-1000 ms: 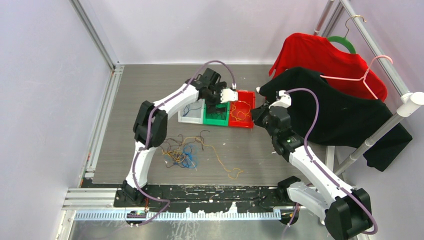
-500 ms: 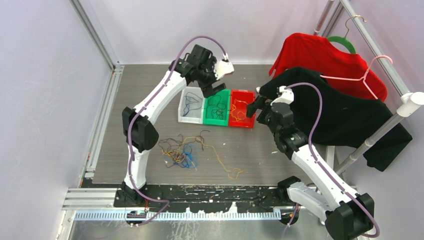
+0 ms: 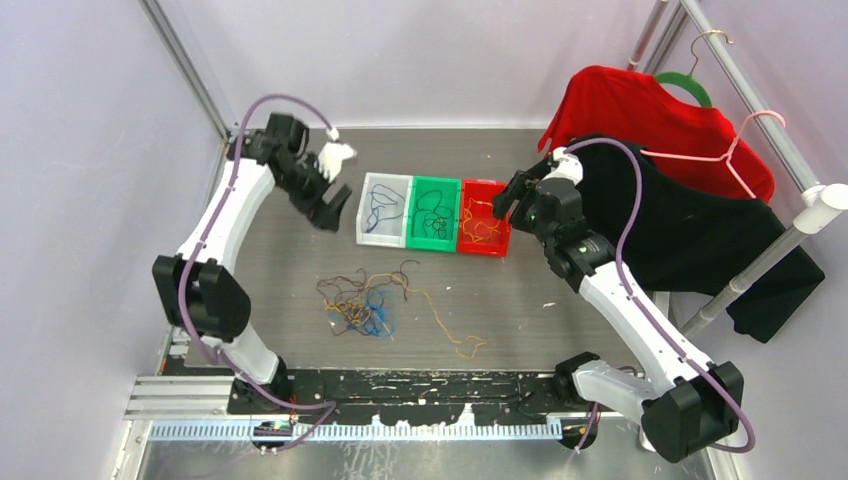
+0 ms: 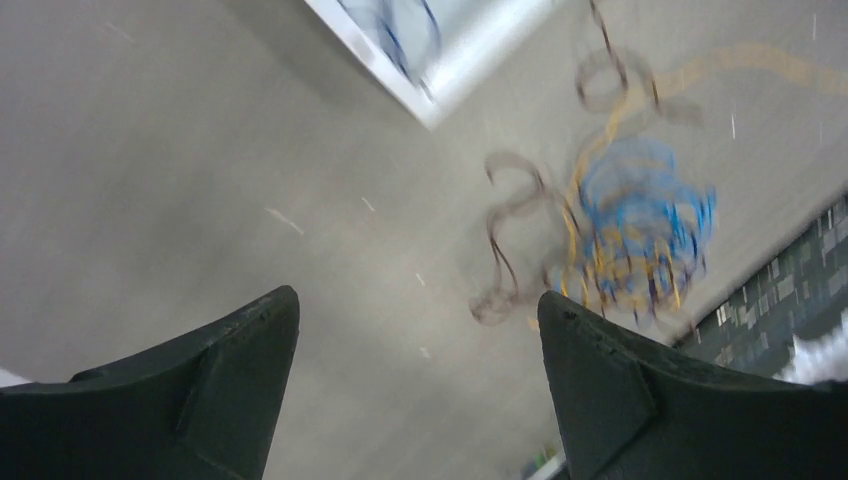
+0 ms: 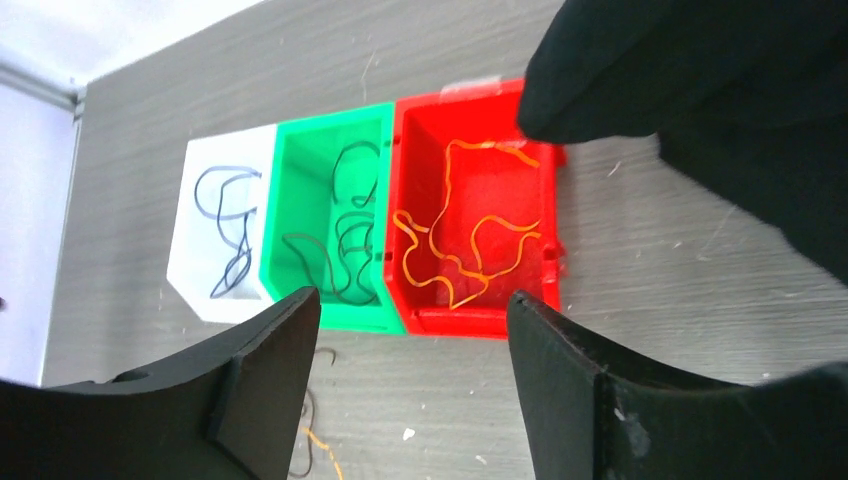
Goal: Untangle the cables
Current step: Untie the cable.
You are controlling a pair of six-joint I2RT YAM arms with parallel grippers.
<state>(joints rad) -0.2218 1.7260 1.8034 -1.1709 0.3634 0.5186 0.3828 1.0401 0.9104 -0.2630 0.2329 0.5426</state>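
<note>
The cables (image 3: 362, 305) that remain to be sorted lie in one knotted heap on the surface (image 3: 270, 270), in the lower centre of the top view. Blue, orange-yellow and dark strands cross one another there. Above the heap stand the white bin (image 3: 366, 232), green bin (image 3: 430, 243) and red bin (image 3: 484, 247), each with a few loose strands in it.

The left jaws stand wide apart with nothing between them, at the upper left, well away from the heap. The right jaws are also apart and empty, and hang over the red bin.

We judge the step in hand to be fetching one more strand. To do it well, we would choose the orange tail (image 3: 452, 338) that trails out toward the lower right, since it crosses little else. We would come down over it with the jaws set across the strand, pinch that strand alone (each is far thinner than a finger) and lift slowly. If the heap rises with it, the other jaws can pin the blue clump (image 4: 640, 225).
</note>
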